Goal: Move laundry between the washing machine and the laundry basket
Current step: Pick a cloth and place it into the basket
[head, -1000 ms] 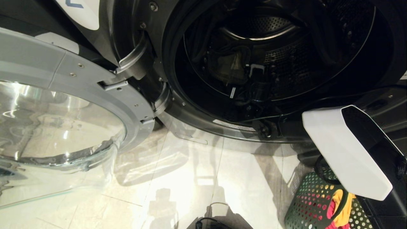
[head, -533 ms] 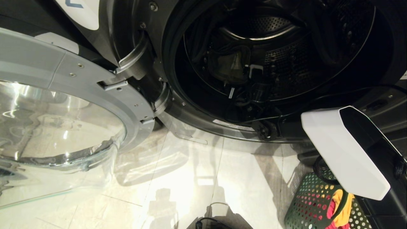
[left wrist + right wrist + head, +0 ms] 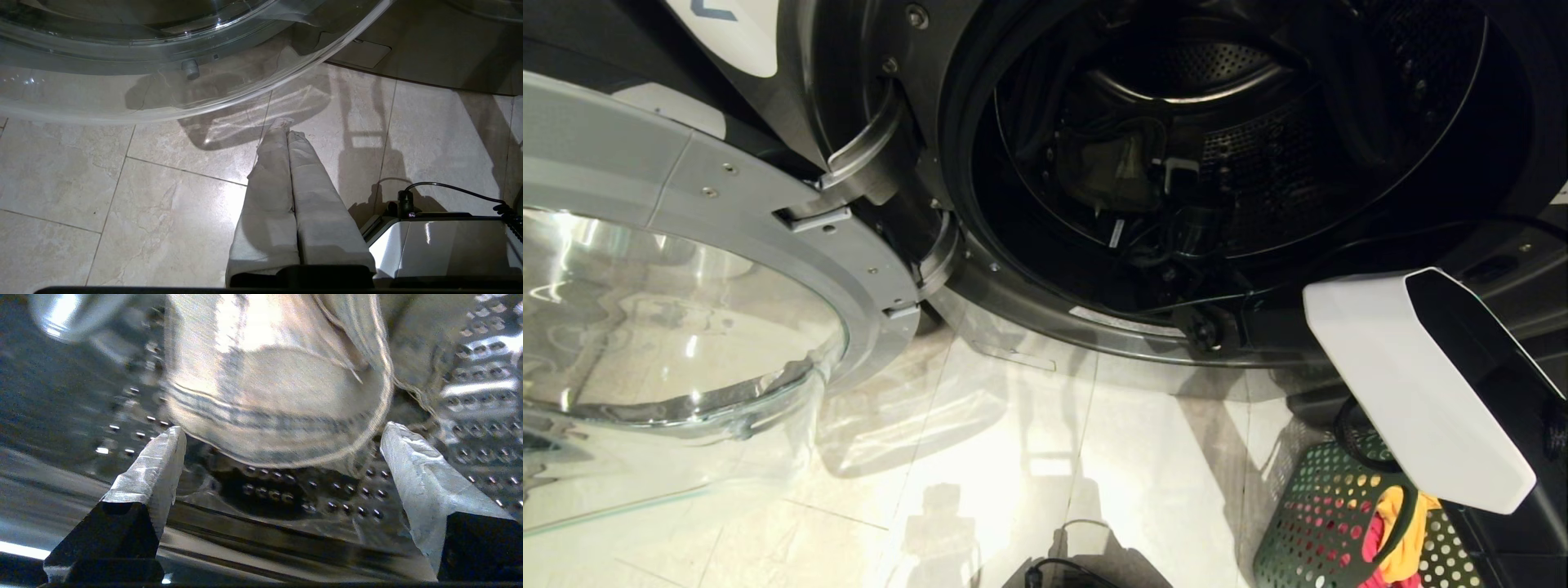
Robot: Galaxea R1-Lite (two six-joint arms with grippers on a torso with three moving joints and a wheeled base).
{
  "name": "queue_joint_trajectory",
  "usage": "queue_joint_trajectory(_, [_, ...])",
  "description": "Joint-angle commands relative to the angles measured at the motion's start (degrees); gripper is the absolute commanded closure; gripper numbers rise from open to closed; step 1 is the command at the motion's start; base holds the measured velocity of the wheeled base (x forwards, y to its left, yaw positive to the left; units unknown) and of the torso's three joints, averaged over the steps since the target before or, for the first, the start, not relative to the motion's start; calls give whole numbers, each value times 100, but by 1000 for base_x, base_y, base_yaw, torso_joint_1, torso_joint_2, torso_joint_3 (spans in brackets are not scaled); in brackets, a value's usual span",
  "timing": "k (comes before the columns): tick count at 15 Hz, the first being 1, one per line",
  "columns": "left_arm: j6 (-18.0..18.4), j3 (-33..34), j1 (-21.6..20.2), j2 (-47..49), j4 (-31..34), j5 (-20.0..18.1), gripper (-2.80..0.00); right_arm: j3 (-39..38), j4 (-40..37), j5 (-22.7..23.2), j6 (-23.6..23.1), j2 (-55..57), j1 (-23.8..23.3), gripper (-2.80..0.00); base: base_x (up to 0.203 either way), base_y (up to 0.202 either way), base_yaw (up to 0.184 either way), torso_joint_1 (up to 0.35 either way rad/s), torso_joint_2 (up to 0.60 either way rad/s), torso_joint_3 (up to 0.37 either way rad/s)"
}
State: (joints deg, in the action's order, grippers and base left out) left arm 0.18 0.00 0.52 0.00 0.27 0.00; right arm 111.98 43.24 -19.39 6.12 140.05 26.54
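The washing machine (image 3: 1029, 302) stands with its round door (image 3: 768, 212) swung open to the left. My right arm, with its white forearm cover (image 3: 1413, 384), reaches into the dark drum. A beige cloth with grey-blue stripes lies inside on the perforated drum wall. My right gripper (image 3: 282, 428) is open, and the cloth's stitched edge (image 3: 278, 400) lies just beyond its fingertips, untouched. The green laundry basket (image 3: 1319, 523) stands at the lower right with a yellow-orange garment (image 3: 1405, 531) and a red one (image 3: 1372, 547) in it. My left gripper (image 3: 284, 124) hangs shut and empty over the floor.
The open glass door (image 3: 163, 53) juts out low over the pale tiled floor (image 3: 1013, 457) on the left. The robot's base with a black cable (image 3: 441, 241) sits by the left gripper. The drum's rubber seal and rim (image 3: 1127, 322) ring the right arm.
The right wrist has turned a little inside the drum and the forearm cover has shifted slightly. The jaws have stayed open. The left arm has not moved.
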Motion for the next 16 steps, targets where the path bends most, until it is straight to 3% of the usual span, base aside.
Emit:
queue_joint_trajectory(1, [-1, 0, 0, 9, 0, 0, 0, 4, 27, 41, 3, -48, -49, -280, 0, 0, 0, 0, 0, 0])
queue_joint_trajectory(8, [-1, 0, 0, 9, 0, 0, 0, -1, 299, 735, 91, -118, -158, -280, 0, 0, 0, 0, 0, 0])
queue_joint_trajectory(16, [-1, 0, 0, 9, 0, 0, 0, -7, 309, 1094, 109, -71, -240, -280, 0, 0, 0, 0, 0, 0])
